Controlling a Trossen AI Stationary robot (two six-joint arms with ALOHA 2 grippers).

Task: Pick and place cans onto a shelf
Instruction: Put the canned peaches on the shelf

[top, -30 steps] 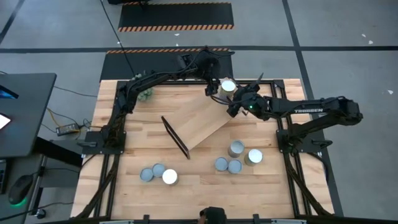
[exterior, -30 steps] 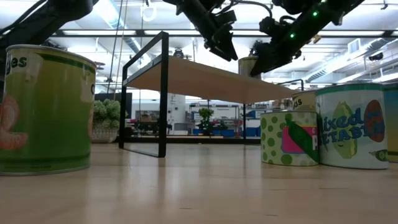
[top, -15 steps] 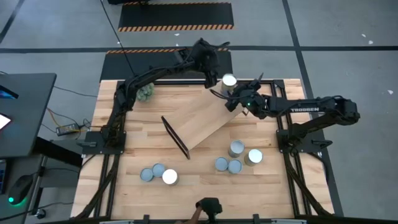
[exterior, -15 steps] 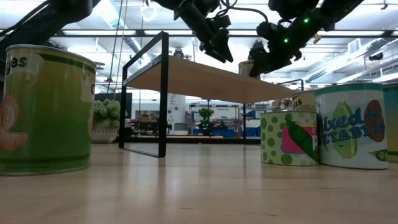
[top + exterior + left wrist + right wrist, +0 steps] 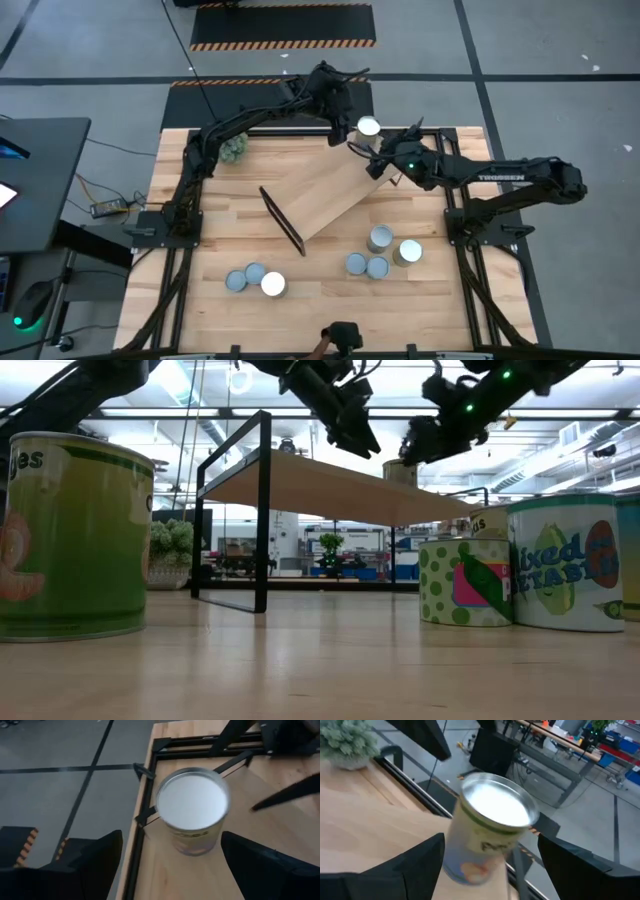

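Observation:
A can with a white top stands upright on the far right corner of the light wood shelf, which sits at an angle on the table. It also shows in the left wrist view and the right wrist view. My left gripper is open just left of the can, with its fingers either side of it and apart from it. My right gripper is open on the can's near side, with a gap between each finger and the can.
Several cans stand near the right front of the table and three near the left front. They loom large in the low view. A green plant ball sits at the far left. The shelf's black end frame faces the table's left.
The can has gone a little toward the table's far edge and now stands on the shelf's corner. My right gripper has drawn up and back from it. My left gripper has moved toward the far edge and stays beside the can.

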